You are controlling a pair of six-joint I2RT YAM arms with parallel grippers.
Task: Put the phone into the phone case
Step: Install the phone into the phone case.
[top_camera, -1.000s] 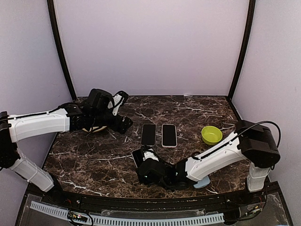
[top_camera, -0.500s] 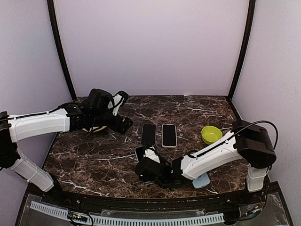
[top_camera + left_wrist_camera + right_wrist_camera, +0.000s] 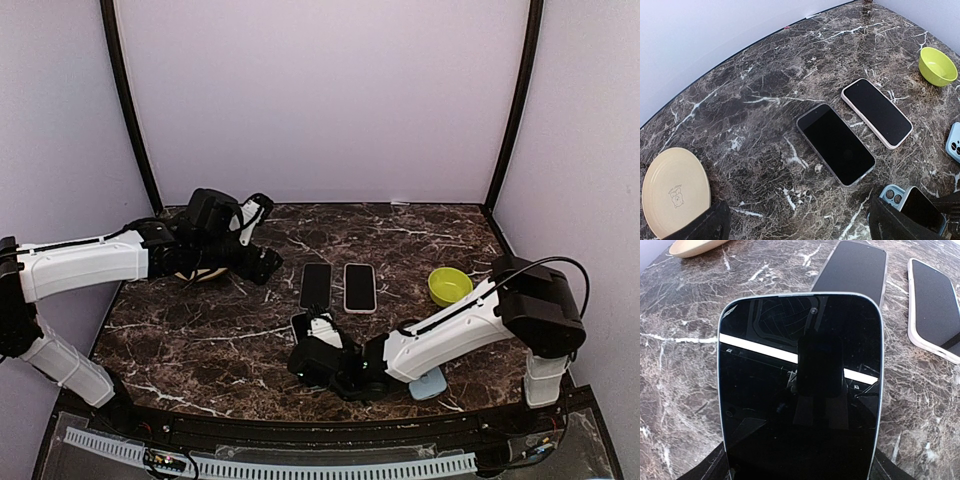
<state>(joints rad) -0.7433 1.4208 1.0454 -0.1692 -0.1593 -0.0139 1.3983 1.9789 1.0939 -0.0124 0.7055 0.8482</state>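
**Desk of dark veined marble point(image 3: 220, 330), seen from above and from both wrists.** The right jaws, at the near centre, are closed on the near end of a black-screened phone with a light blue edge point(image 3: 800, 390). It is held screen up, low over the desk; whether it touches the marble cannot be told. A light blue phone case point(image 3: 432, 386) lies on the desk at the front right, partly under the right arm point(image 3: 460, 322). The phone is right over another light blue case with camera cut-outs. The left wrist view shows only a corner of the front right case, with its camera cut-out. The left jaws are spread wide and grip nothing. They hang over the rear left of the desk, above a round beige plate point(image 3: 675, 190) that bears a small printed figure. At the centre, just beyond the held phone, two more phones lie side by side, screens up: a dark-rimmed phone point(image 3: 315, 285) and a phone seated in a white case point(image 3: 359, 287). A lime-green bowl point(image 3: 450, 286) stands at the right; its inside shows plain green.
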